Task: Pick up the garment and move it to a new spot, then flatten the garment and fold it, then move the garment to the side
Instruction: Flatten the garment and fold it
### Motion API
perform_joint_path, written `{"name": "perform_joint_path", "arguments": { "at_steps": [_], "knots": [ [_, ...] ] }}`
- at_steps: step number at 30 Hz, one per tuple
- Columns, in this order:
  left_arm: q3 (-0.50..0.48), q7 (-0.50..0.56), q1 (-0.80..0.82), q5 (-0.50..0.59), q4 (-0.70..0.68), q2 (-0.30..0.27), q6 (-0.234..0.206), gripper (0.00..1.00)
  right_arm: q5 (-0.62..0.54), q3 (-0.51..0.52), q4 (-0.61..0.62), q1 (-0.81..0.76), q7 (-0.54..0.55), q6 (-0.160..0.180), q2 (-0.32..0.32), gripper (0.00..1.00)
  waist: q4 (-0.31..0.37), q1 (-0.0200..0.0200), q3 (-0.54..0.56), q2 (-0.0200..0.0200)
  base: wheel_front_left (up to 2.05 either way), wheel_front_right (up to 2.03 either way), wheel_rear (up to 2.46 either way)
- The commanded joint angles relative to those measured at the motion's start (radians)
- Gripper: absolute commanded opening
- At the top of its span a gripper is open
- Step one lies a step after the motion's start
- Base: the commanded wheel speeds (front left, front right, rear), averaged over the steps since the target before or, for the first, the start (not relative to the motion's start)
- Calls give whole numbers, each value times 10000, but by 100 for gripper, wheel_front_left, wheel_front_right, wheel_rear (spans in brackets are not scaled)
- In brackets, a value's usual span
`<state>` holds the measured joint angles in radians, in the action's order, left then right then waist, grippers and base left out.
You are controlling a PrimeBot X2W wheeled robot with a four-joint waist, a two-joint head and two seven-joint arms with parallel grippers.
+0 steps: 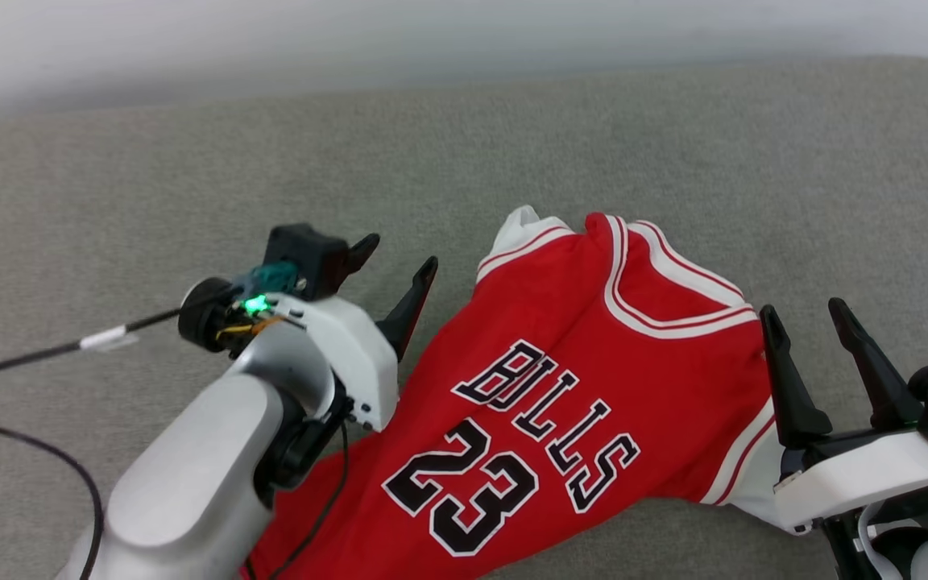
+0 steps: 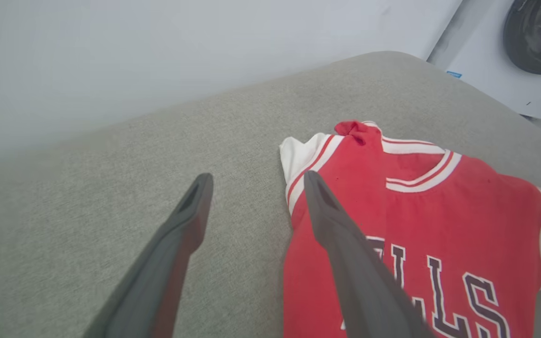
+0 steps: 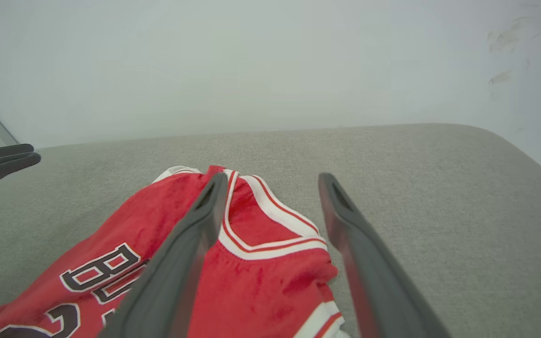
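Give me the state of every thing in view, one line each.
garment: lying front up on the grey cushion, rumpled, unfolded, in neither gripper.
left gripper: open, empty, by the garment's left edge.
right gripper: open, empty, by its right edge.

The garment [image 1: 593, 387] is spread on the padded surface [image 1: 190, 161], right of its middle, with the collar at the far end and the hem at the near end. The left gripper [image 1: 401, 251] is held at the garment's left edge, the right gripper [image 1: 802, 308] at its right edge, beside the sleeve. A cable [image 1: 29, 354] is seen left of the left gripper. A wall [image 1: 432, 32] stands behind the surface.
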<state>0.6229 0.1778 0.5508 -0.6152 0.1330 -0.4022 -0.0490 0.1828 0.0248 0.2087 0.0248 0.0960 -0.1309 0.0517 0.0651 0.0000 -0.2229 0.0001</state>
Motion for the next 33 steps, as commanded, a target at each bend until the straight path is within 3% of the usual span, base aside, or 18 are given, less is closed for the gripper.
{"name": "perform_joint_path", "arguments": {
  "at_steps": [1,8,17,18,19,20,21,24,33],
  "knots": [
    [135,196,283,-48,227,60,210,100,12,25,-43,161,-87,3,-25,100,263,0,-397,-1,0,0,0],
    [1050,1612,1705,-200,1923,432,1335,100,201,-52,-309,454,-379,3,-25,100,517,0,-1009,-1,0,0,0],
    [2344,3101,2465,-724,4098,1010,1778,100,451,-146,-823,659,-715,3,-24,100,718,0,-1200,-1,0,0,0],
    [2548,3339,2459,-844,4296,1140,1792,97,474,-150,-881,672,-713,3,-25,100,723,0,-1177,-1,0,0,0],
    [2754,3537,2492,-926,4476,1228,1809,51,492,-148,-928,680,-726,3,-24,100,725,0,-1149,-1,0,0,0],
    [2956,3716,2519,-988,4615,1296,1819,30,515,-153,-963,688,-749,3,-25,100,726,0,-1118,-1,0,0,0],
    [3182,3937,2517,-1151,4743,1387,1825,0,511,-163,-992,701,-764,3,-25,100,724,0,-1090,-1,0,0,0],
    [3654,4059,2694,-1425,4977,1498,1826,0,518,-188,-1053,729,-772,3,-24,100,700,0,-960,-1,0,0,0],
    [3324,1737,3395,-1110,5481,1265,1587,0,402,58,-1082,413,-595,3,-25,100,225,0,-343,-1,0,0,0]
  ]
}}
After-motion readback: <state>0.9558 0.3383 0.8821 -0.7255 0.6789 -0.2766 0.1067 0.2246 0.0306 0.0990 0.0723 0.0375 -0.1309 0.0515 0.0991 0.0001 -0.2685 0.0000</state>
